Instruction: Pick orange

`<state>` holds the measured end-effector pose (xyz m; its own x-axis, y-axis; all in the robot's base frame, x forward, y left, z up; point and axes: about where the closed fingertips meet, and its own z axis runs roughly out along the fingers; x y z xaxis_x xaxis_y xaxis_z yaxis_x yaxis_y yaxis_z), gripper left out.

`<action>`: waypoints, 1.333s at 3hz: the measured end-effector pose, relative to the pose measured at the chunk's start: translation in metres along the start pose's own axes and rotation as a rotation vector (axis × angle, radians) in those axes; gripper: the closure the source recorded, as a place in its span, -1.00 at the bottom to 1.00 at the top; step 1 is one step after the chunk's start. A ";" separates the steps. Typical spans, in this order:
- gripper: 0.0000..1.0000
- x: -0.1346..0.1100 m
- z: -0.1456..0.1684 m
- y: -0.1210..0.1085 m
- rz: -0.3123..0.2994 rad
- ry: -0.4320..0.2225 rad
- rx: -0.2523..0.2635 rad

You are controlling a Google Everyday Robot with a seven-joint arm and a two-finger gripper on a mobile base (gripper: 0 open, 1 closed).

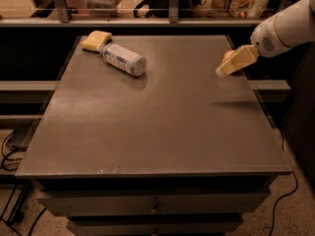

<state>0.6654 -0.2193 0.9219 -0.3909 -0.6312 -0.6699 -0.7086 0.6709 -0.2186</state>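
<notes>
While bottle (123, 59) lies sideways, jaws partly hide orange (227, 56) nr tbl (147, 132) edge.

Bottle label (121, 59) seems unreadable from here.

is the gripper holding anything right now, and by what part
Cannot tell. The gripper is at the far right edge of the table, covering most of the orange; only a sliver of the fruit shows, so no hold can be confirmed.

Smooth white rounded arm (288, 26), tan blocky tool (221, 72) by table's (147, 132) right edge.
</notes>
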 end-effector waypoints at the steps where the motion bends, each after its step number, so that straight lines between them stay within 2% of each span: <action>1: -1.00 0.008 0.024 -0.023 0.068 -0.041 0.003; 3: -1.00 0.025 0.063 -0.055 0.157 -0.082 -0.021; 4: -0.62 0.027 0.073 -0.061 0.174 -0.094 -0.014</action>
<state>0.7405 -0.2488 0.8655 -0.4516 -0.4667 -0.7604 -0.6439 0.7604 -0.0843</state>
